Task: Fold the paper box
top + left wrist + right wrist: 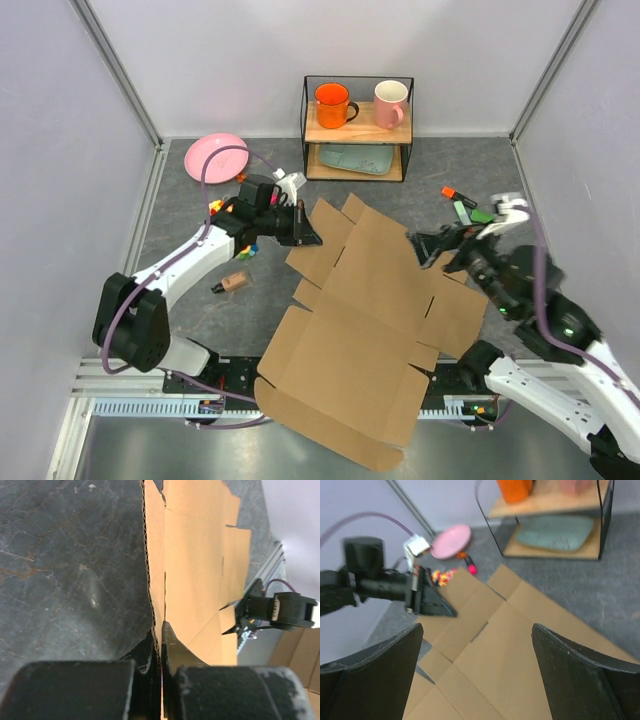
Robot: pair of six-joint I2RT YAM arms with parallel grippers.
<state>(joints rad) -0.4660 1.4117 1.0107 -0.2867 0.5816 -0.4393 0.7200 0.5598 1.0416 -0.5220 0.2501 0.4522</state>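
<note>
Left wrist: left tool (pixel 161 630) clamps plain paper box (pixel 200 555); right tool (pixel 477 630) agape.

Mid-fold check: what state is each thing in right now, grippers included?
paper box: unfolded, all flaps spread out.
left gripper: shut on the paper box's left edge.
right gripper: open, holding nothing, over the box's right side.
orange mug: upright on the top shelf.
pink mug: upright on the top shelf.
pink plate: lying flat on the table.
</note>
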